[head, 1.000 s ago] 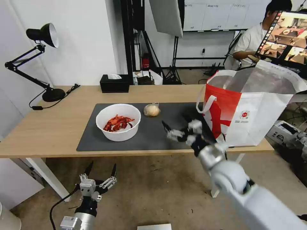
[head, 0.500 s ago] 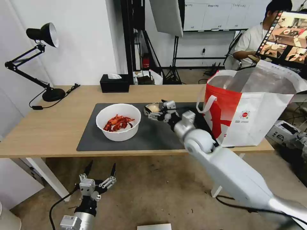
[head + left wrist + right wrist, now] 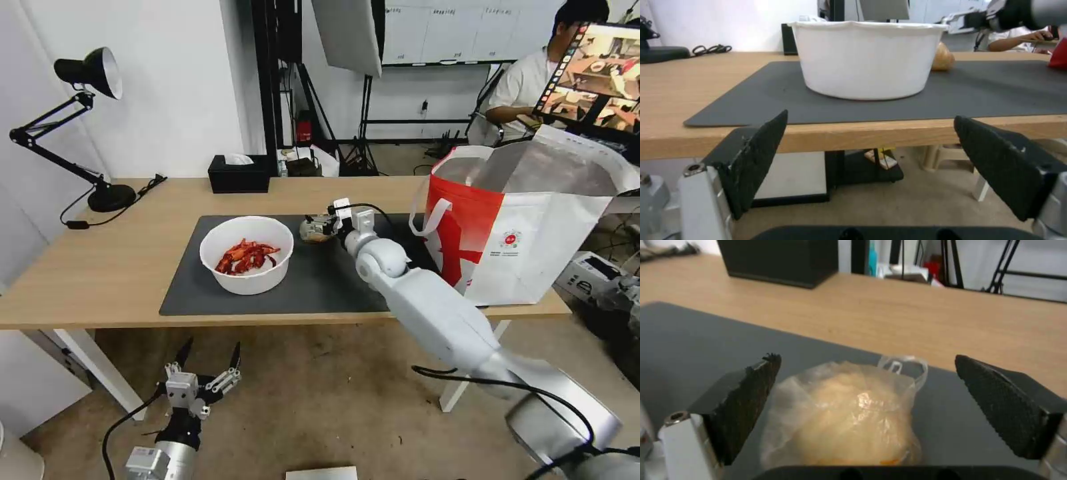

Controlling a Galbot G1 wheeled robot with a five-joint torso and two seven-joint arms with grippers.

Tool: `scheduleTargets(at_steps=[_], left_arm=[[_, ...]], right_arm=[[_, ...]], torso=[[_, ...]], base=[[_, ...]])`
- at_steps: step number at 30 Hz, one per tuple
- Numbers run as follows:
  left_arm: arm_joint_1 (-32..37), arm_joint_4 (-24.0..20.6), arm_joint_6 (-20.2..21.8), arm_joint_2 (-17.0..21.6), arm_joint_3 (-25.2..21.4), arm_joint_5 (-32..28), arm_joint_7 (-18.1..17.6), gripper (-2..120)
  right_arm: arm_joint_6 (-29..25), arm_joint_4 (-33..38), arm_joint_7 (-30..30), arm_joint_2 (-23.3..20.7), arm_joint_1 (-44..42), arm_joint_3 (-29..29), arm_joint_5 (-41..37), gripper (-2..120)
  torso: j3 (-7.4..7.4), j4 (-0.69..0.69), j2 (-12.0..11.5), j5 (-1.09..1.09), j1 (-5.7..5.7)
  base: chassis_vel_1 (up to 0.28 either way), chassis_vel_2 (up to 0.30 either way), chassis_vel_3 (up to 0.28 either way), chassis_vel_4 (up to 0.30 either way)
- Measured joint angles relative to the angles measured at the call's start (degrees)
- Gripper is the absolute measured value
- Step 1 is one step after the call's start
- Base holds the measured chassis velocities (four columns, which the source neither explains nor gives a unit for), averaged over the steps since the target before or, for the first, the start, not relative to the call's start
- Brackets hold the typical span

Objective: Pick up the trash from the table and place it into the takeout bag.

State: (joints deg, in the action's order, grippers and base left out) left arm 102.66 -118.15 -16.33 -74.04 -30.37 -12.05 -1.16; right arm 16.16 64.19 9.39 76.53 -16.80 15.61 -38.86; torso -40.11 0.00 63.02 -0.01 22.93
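Observation:
On the dark mat (image 3: 313, 287) of the table (image 3: 100, 267) lies the trash. A white bowl of red scraps (image 3: 247, 255) sits at the mat's left. A small clear bag with a beige lump (image 3: 313, 231) rests at the mat's far edge. My right gripper (image 3: 325, 224) is at that bag. In the right wrist view the gripper (image 3: 867, 358) is open, with the bag (image 3: 849, 420) between its fingers and untouched. The takeout bag (image 3: 533, 227) stands open at the table's right end. My left gripper (image 3: 211, 347) hangs open below the table's front edge.
A black tissue box (image 3: 239, 173) and a black desk lamp (image 3: 100, 193) stand at the table's far left side. From the left wrist view, the bowl (image 3: 867, 60) stands near the table's front edge (image 3: 853, 135), with the left gripper (image 3: 870, 116) below it.
My right arm has reached from the mat's front part across to its far edge, and its open gripper now straddles the small clear bag. The left arm has stayed put.

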Motion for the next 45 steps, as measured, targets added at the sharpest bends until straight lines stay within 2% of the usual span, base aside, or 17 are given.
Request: scheduleTargets(at_steps=[8,13,27,30,33,35,37,38,41,45], left_arm=[[-0.16,0.36,0.00,0.14,-0.45,-0.31,-0.05,100],[-0.52,0.83,-0.06,0.02,-0.13,-0.33,-0.06,100],[-0.09,0.48,-0.47,-0.04,-0.27,-0.34,-0.06,100],[-0.06,0.38,-0.49,-0.04,-0.28,-0.35,-0.07,100],[-0.01,0.34,-0.51,-0.09,-0.28,-0.36,-0.07,100],[0.02,0.33,-0.53,-0.15,-0.27,-0.36,-0.07,100],[0.09,0.32,-0.56,-0.23,-0.25,-0.35,-0.08,100],[0.09,0.32,-0.56,-0.23,-0.25,-0.35,-0.08,100],[0.19,0.27,-0.58,-0.26,-0.25,-0.31,-0.07,100],[0.21,0.19,-0.58,-0.24,-0.25,-0.29,-0.08,100]], right_arm=[[2.33,-4.81,-0.93,2.96,1.29,-0.64,3.11,100],[4.40,-5.08,-0.87,3.49,1.18,-0.80,4.18,100],[5.16,-5.19,-0.59,3.92,0.06,-1.22,4.18,99],[5.16,-5.12,-0.43,3.94,0.02,-1.22,4.18,92],[5.16,-5.08,-0.23,3.93,0.02,-1.22,4.10,78],[5.15,-5.06,-0.19,3.88,0.02,-1.22,4.06,75],[5.15,-4.86,-0.13,3.62,-0.01,-1.22,3.94,63],[5.15,-4.86,-0.13,3.62,-0.01,-1.22,3.94,63],[5.34,-4.11,0.14,3.04,-0.41,-1.22,3.72,49],[5.58,-3.47,0.31,2.64,-0.79,-1.24,3.32,40]], torso=[[0.01,0.00,0.00,0.00,-0.01],[0.00,-0.01,0.01,0.00,-0.01],[0.01,-0.01,0.01,0.01,-0.01],[0.01,-0.01,0.01,0.01,-0.01],[0.01,-0.01,0.01,0.01,-0.01],[0.01,0.00,0.01,0.01,-0.01],[0.01,-0.01,0.01,0.01,-0.01],[0.01,-0.01,0.01,0.01,-0.01],[0.01,-0.01,0.01,0.01,-0.01],[0.01,-0.01,0.01,0.01,-0.01]], base=[[0.000,0.000,0.000,0.000],[0.000,0.000,0.000,0.000],[0.000,0.000,0.000,0.000],[0.000,0.000,0.000,0.000],[0.000,0.000,0.000,0.000],[0.000,0.000,0.000,0.000],[0.000,0.000,0.000,0.000],[0.000,0.000,0.000,0.000],[0.000,0.000,0.000,0.000],[0.000,0.000,0.000,0.000]])
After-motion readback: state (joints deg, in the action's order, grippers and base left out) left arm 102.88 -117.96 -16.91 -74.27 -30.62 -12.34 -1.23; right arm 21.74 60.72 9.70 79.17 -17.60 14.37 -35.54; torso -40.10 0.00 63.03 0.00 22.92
